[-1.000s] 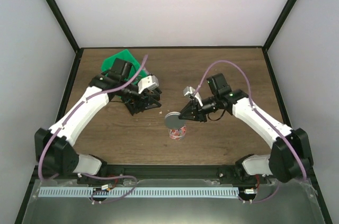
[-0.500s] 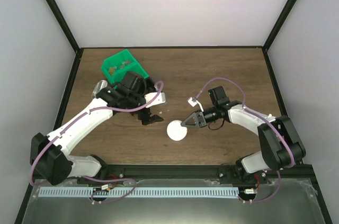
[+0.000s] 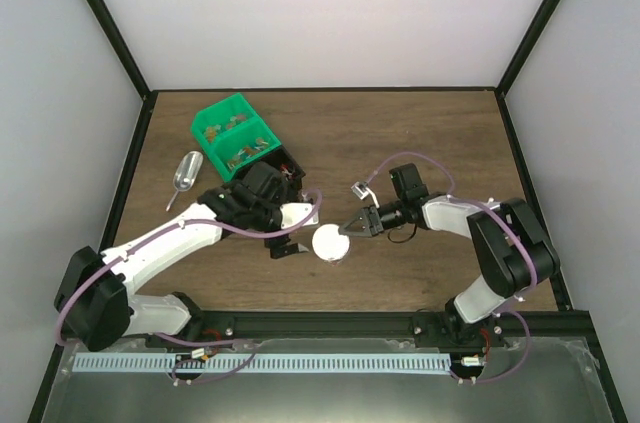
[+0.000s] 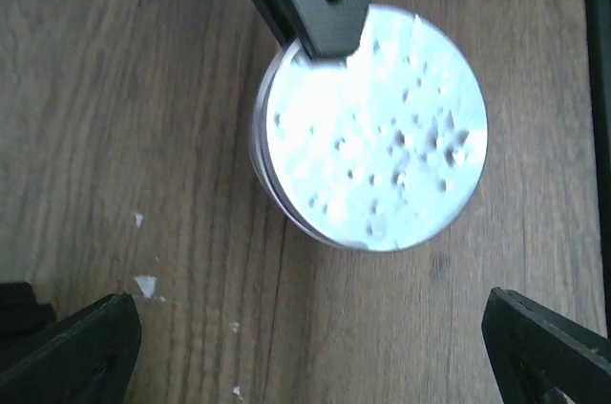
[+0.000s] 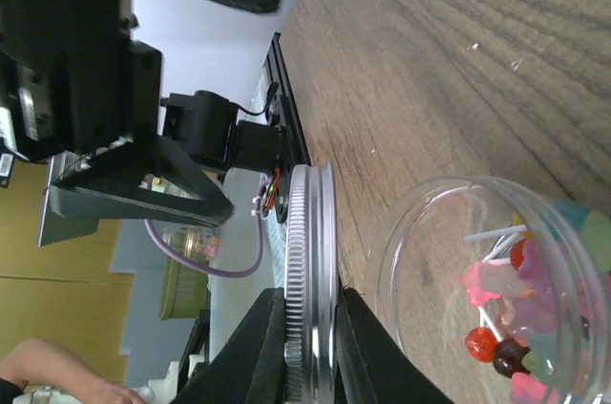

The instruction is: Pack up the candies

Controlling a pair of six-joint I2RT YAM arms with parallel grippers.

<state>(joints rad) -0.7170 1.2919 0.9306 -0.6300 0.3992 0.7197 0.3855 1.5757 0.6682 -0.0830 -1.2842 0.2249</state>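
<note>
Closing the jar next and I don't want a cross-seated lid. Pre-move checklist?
1. Right gripper clamped on the lid edge: ok.
2. Lid roughly parallel to the jar mouth: ok.
3. Lid centred over the jar: cannot tell, since the lid hides the jar from above.
4. Candies sit below the rim: ok.
5. Left gripper open, fingers apart from the lid: ok.
6. Lid seated: not ok, a gap shows in the right wrist view.
</note>
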